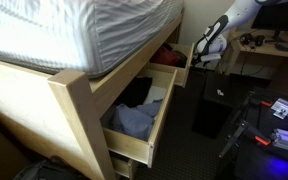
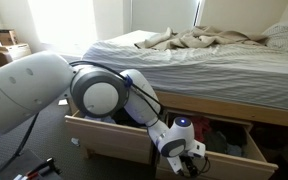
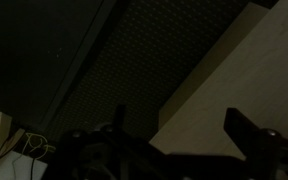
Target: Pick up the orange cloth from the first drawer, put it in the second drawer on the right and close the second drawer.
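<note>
**Now: push the second drawer shut**

Orange cloth (image 2: 212, 130) lies inside the second drawer (image 2: 261, 150), lower right of frame, which stands open. Gripper (image 2: 191, 162) sits low by its front, jaws fully spread, holding nothing; can't tell if it's touching. My take: meet the front panel mid-width and push straight in, since an off-centre push could rack it. Check no cloth overhangs the rim. Leave the first drawer (image 2: 104, 135) alone.
</note>
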Tool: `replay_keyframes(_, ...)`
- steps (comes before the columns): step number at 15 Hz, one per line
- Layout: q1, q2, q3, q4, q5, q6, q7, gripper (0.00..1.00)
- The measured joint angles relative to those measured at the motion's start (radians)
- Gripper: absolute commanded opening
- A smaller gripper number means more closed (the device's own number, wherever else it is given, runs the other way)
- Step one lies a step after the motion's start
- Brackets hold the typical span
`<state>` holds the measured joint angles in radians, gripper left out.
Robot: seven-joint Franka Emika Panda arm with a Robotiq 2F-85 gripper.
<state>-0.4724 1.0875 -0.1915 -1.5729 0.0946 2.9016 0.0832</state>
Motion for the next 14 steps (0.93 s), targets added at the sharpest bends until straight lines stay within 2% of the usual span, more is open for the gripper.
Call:
replay_keyframes(2,0.059,0.009,-0.028,0.001,-0.013,0.047,0.006,1.00)
replay_keyframes(4,0.144,0.016,-0.057,-0.011,-0.017,0.146,0.012,1.00)
replay_keyframes(8,0.273,0.013,-0.065,-0.076,-0.017,0.439,0.011,1.00)
replay_keyframes(10,0.271,0.007,-0.031,-0.115,-0.027,0.604,0.001,1.00)
replay_keyframes(12,0.226,-0.011,0.020,-0.099,-0.058,0.587,0.002,1.00)
replay_keyframes(14,0.211,-0.020,0.029,-0.089,-0.060,0.567,0.000,1.00)
